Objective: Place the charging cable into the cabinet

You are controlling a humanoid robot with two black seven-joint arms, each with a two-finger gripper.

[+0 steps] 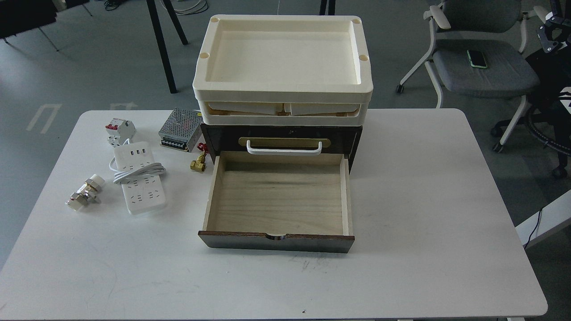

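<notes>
One charging cable [139, 176] lies on the surface [424, 187] beside one cabinet [279, 196], drawer open; two trays [283, 58] sit stacked on top; my left gripper shows at the top left edge.

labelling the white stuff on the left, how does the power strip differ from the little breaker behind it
The charging cable is a long flat strip lying on the table; the circuit breaker is a small, blocky unit. The charging cable has USB ports, sockets and a thick cord coiled across its middle; the circuit breaker shows red switches and no cord. The charging cable lies nearer the camera, the circuit breaker just beyond its far end. Both are white and lie left of the cabinet.
</notes>
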